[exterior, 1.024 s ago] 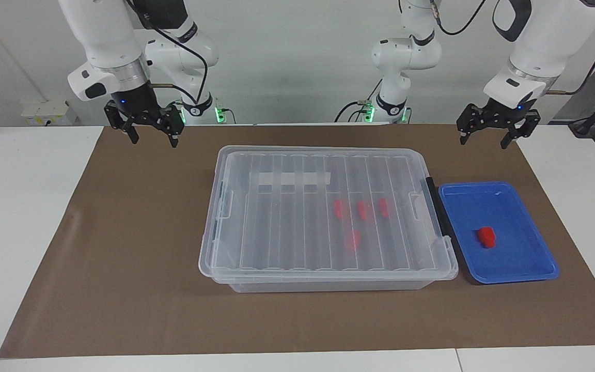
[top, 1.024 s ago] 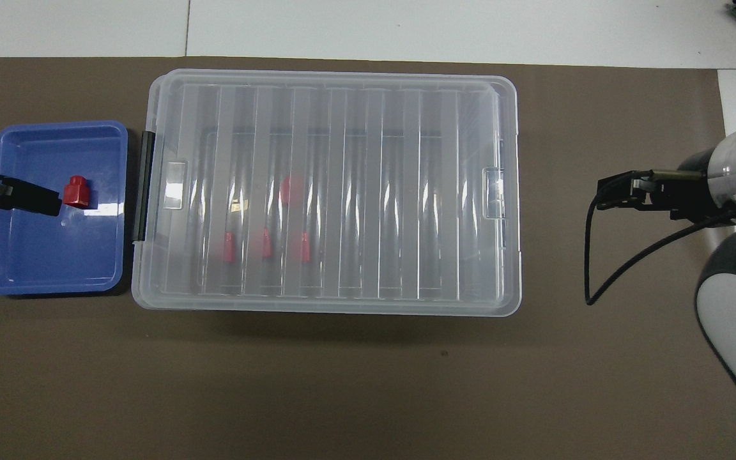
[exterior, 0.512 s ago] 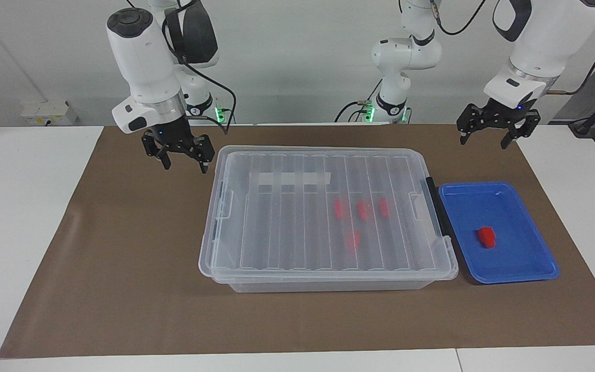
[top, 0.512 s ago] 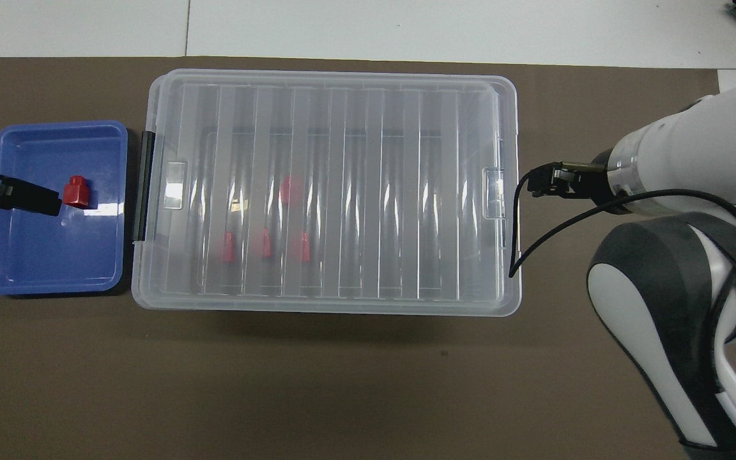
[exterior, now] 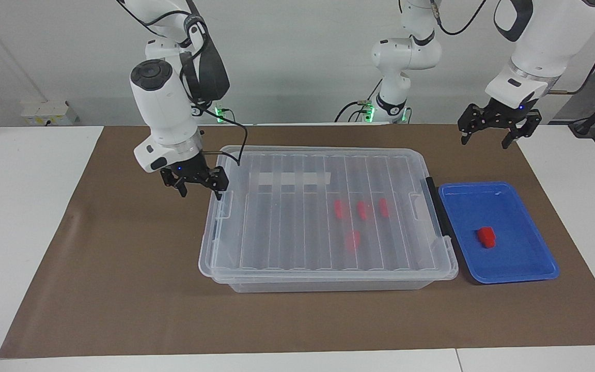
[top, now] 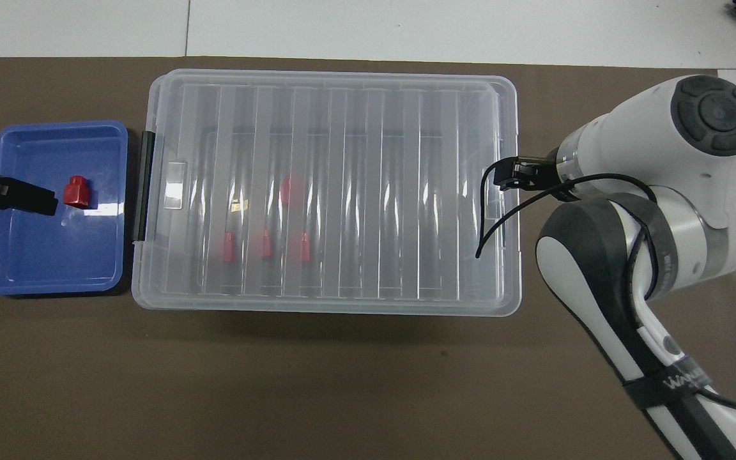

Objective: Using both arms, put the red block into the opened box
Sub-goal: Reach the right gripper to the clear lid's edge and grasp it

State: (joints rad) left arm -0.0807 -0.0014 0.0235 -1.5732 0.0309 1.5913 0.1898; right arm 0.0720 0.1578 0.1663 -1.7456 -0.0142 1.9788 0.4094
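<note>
A small red block (exterior: 486, 236) (top: 77, 191) lies alone in the blue tray (exterior: 514, 271) (top: 48, 271). The clear box (exterior: 287, 232) (top: 406, 191) has its ribbed lid on, and several more red blocks (exterior: 362, 209) (top: 266, 244) show through it. My right gripper (exterior: 200, 194) (top: 507, 177) is open and hangs over the lid at the box's end toward the right arm. Whether it touches the lid I cannot tell. My left gripper (exterior: 484, 143) (top: 23, 198) waits open and empty, raised over the tray's end of the mat.
A black latch (exterior: 437, 206) (top: 144, 185) runs along the box's end beside the tray. A brown mat (exterior: 122, 289) covers the table's middle, with white table (exterior: 18, 217) around it. The right arm's cable (top: 496, 223) dangles over the lid.
The right arm has swung in from the mat's corner and come down above the box's end. The left gripper has stayed in place, and the blocks and box have not moved.
</note>
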